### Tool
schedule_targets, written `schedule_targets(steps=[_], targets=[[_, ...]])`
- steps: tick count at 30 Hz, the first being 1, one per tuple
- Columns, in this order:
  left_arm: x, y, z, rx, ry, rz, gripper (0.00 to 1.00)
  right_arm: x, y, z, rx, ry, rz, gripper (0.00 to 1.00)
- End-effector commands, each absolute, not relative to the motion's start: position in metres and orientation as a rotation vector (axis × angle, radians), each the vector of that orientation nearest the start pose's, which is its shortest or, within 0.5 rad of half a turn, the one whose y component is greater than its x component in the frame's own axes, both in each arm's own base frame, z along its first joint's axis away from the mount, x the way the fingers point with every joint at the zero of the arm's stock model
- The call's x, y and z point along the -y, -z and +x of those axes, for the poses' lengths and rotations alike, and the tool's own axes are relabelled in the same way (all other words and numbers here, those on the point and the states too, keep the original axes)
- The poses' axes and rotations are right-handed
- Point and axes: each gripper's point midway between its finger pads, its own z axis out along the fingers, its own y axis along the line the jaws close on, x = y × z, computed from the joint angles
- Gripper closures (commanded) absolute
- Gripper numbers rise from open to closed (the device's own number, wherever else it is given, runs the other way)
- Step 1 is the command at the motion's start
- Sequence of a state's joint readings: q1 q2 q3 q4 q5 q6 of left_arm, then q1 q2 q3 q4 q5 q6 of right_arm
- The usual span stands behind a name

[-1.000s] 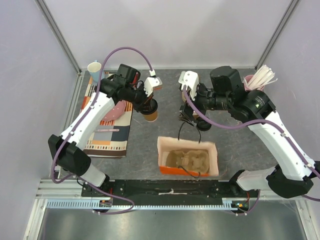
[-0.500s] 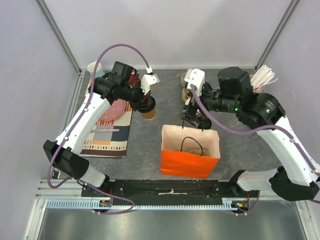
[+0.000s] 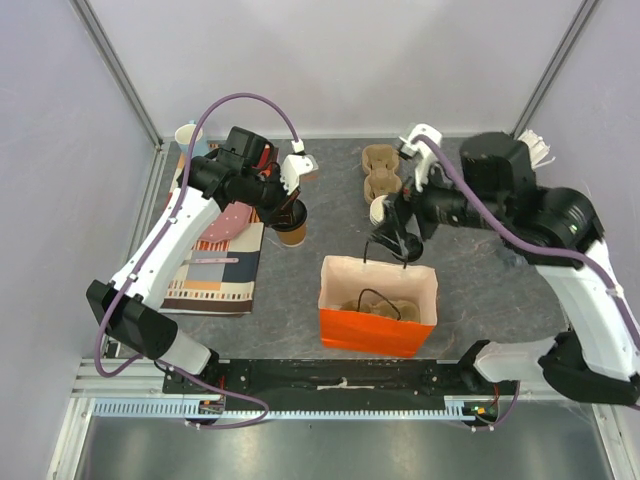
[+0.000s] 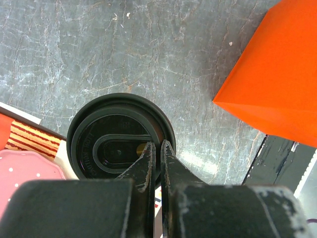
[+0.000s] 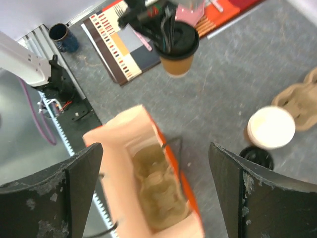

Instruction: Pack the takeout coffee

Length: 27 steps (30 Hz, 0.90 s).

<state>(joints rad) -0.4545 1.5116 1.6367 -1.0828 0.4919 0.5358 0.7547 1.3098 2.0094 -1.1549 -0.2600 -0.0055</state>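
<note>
Takeout coffee, a small brown kraft paper cup with round black plastic lid (image 3: 291, 228), is being seen on or just above the grey stone-look desk (image 3: 290, 290); which cannot be told. It is beside the striped mat (image 3: 215, 275) and well apart from the orange paper bag (image 3: 375, 330). The left end effector (image 4: 159, 148) is being pressed together over the lid, while the right end effector (image 5: 156, 183) is being held spread above the bag.

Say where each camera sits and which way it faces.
Top external: above and behind the arms, looking down on the table; both arms show.
Left wrist: looks down past the shut left gripper onto the takeout coffee.
Right wrist: looks down through the open right gripper into the orange bag.
Shared: all three show coffee and bag.
</note>
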Motion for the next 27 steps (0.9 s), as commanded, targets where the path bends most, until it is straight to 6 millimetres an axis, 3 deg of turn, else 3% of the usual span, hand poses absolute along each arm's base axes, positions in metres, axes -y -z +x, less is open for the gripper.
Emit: schedule_targets(steps=[1,4,7,14,17,20,25,27], targets=[[0.209,-0.273,0.279,-1.994,0.581,1.324,0.98,-0.199,-0.428,0.152,-1.982,-0.781,-0.708,0.06],[0.210,-0.275,0.276,-1.997,0.595,1.314,0.98,-0.198,-0.410,0.142,-2.083,-0.802,-0.704,0.09],[0.210,-0.274,0.275,-2.011,0.608,1.307,0.98,-0.205,-0.384,0.132,-2.144,-0.830,-0.831,0.11],[0.202,-0.273,0.280,-2.013,0.533,1.338,0.98,-0.177,-0.356,0.182,-2.069,-0.389,-1.014,0.02],[0.201,-0.276,0.279,-2.016,0.531,1.344,0.98,-0.181,-0.348,0.190,-2.034,-0.366,-1.045,0.02],[0.200,-0.280,0.280,-1.997,0.512,1.350,0.98,-0.190,-0.336,0.183,-2.005,-0.428,-1.113,0.03],[0.196,-0.281,0.286,-2.002,0.466,1.343,0.98,-0.189,-0.315,0.159,-1.972,-0.510,-1.239,0.07],[0.197,-0.283,0.282,-1.998,0.484,1.349,0.98,-0.186,-0.306,0.159,-1.980,-0.493,-1.257,0.08]])
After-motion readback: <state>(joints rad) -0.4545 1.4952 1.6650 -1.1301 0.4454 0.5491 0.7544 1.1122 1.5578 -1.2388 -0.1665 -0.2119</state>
